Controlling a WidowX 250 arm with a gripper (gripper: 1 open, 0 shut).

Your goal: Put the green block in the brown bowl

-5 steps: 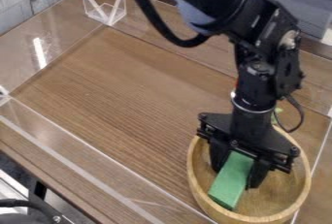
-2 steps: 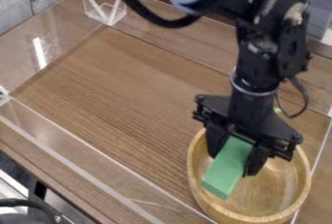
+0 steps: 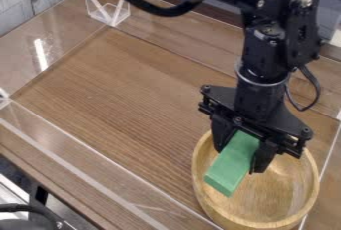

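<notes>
"While I hold the arm over the bowl, what does the camera view give you?"

"From the camera view, I see my black, jointed gripper (image 3: 245, 134) pointing down at the right side of the wooden table (image 3: 127, 95). Its fingers are closed around the flat, elongated, light green block (image 3: 233, 167), so I have a grip on it."

"And where is the block?"

"I have it tilted, its upper end between the fingers and its lower end toward the near left part of the large, round, light tan wooden bowl (image 3: 273, 214). It overlaps the bowl's interior in my picture, but I cannot tell whether it touches the wood."

"Anything else on your screen?"

"I can see a small, clear, angular object (image 3: 108, 8) near the far left corner of the table, well apart from the bowl. Black cables (image 3: 30, 212) show at the lower left edge."
</notes>
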